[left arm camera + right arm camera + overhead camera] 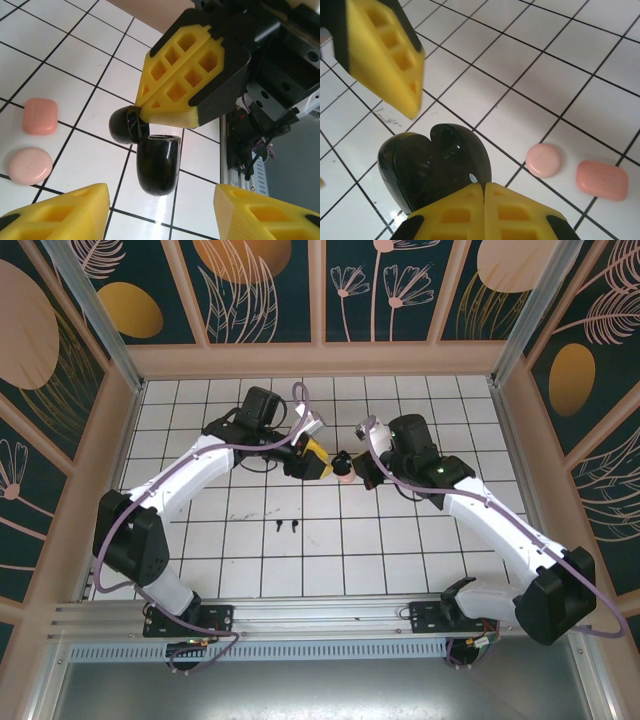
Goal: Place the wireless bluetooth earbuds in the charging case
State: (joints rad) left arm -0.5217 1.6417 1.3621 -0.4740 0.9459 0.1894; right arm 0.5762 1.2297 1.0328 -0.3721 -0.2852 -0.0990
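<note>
The right gripper (484, 186) pinches a glossy black plastic charging case (435, 160), hinged open, the left gripper (159, 212) hovers beside it, parted and empty, and two tiny black stemmed earbuds (279, 527) lie apart on white tiles, apparently none inserted yet.

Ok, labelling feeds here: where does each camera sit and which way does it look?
Top: above and behind, looking down on the table; left arm, right arm show.
Left wrist: on the left arm, facing the black case; left pincer at bottom.
Right wrist: on the right arm, looking down; right pincer grips the case.
Shared: both wrist views show the case.
</note>
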